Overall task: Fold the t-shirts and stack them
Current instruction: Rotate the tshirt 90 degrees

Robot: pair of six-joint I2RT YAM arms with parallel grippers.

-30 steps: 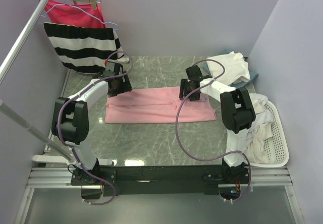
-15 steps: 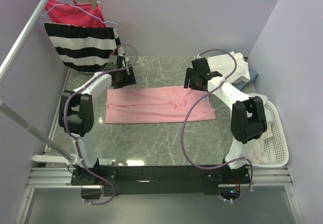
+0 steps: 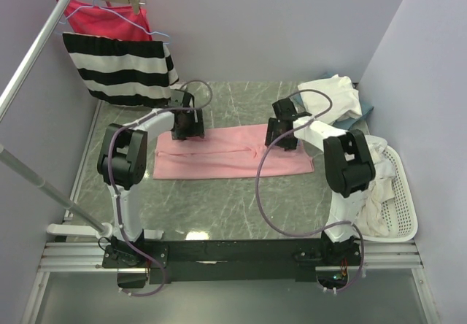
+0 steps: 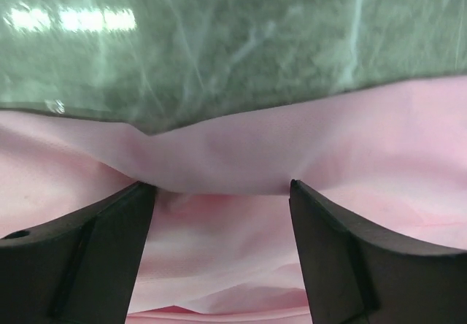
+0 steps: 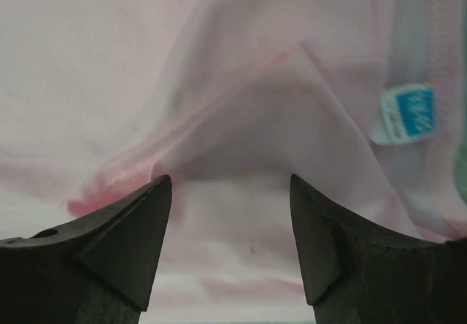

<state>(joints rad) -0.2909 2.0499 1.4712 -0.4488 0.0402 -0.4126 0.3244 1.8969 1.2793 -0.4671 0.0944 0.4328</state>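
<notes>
Pink t-shirt [image 3: 233,156]: folded strip, flat on table [image 3: 219,207], long axis left to right. Far long edge lies just under both grippers. Left gripper [image 3: 187,125]: fingers wide, nothing held, over left end. Right gripper [image 3: 282,133]: fingers wide, nothing held, toward right end.

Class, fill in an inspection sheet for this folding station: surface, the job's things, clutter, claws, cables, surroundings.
Surface: grey marbled table, glossy with light reflections.
Job's things: pink t-shirt folded into a long strip, flat mid-table; white t-shirts heaped far right, a blue t-shirt edge beneath; more white fabric in the basket.
Clutter: striped garment and red garment hanging far left.
Claws: left claw and right claw both open, low over the pink t-shirt, holding nothing.
Cables: purple cables loop from both arms; the right one swings out over the table.
Surroundings: lilac walls; metal rack pole at left.
</notes>
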